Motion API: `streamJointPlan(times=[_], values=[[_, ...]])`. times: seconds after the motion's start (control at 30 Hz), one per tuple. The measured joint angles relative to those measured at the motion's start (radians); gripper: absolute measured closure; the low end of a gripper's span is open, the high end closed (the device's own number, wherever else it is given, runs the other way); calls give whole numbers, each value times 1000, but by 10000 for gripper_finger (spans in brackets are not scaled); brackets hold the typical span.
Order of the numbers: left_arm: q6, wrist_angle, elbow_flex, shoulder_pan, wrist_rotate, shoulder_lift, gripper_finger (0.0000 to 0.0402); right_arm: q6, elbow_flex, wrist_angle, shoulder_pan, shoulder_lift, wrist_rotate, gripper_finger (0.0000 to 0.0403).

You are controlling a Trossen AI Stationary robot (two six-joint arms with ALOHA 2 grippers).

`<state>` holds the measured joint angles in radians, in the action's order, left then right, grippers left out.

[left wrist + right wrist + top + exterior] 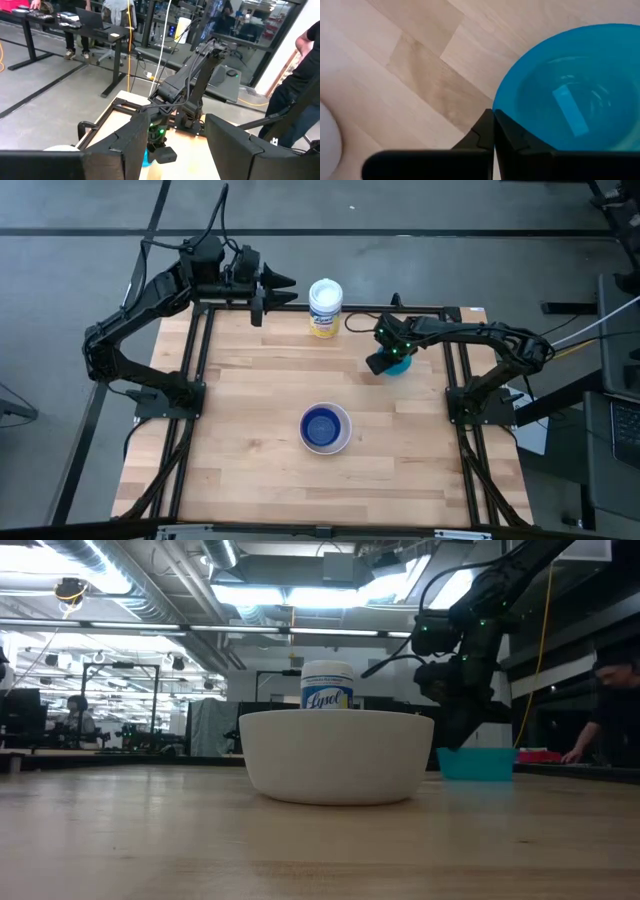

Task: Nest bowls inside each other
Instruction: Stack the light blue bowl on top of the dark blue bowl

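Sitting near the middle of the bench (250,380), a white bowl (326,428) with a dark blue bowl (320,425) nested inside it; taking that white bowl as landmark from here on. Standing beyond it at the far edge of the bench, a white canister (325,307) with a yellow label, showing just above the bowl's rim in the low view. Resting on the wood to the far right of the white bowl, a teal bowl (398,367), upright and apart from the nested pair. Pressing down at the teal bowl's rim, the right claw (388,361), fingers (492,132) closed together right at the near edge of the rim in the right wrist view; not possible to tell whether the rim is actually pinched between them or only touched. Hanging well off to the far left of the white bowl, above the far left corner of the bench, the left claw (270,292), fingers partly open and holding nothing. Showing in the low view, far behind and to the right of the white bowl, a person (605,710) leaning over another table in the room. No other bowls showing in these views.
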<state>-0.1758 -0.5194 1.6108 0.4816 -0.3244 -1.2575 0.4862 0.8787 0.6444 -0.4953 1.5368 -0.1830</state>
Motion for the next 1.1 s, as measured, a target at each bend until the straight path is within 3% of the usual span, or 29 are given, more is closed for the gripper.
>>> streamJointPlan(times=[0.13,0.33,0.5,0.67,0.9,1.1], values=[[15,0,0,0,0,0,210,0,0,-37,0,0,-2,400],[25,-1,0,6,-3,0,210,57,1,-229,9,-17,-120,401],[39,-10,0,38,-34,0,210,57,78,-250,28,-43,-174,402],[57,-30,0,84,-89,0,210,52,205,-285,53,-55,-313,402],[117,-115,0,159,-142,-3,210,116,443,-524,114,-56,-567,402],[128,-89,0,231,-357,-30,210,241,541,-718,150,-56,-784,403]])
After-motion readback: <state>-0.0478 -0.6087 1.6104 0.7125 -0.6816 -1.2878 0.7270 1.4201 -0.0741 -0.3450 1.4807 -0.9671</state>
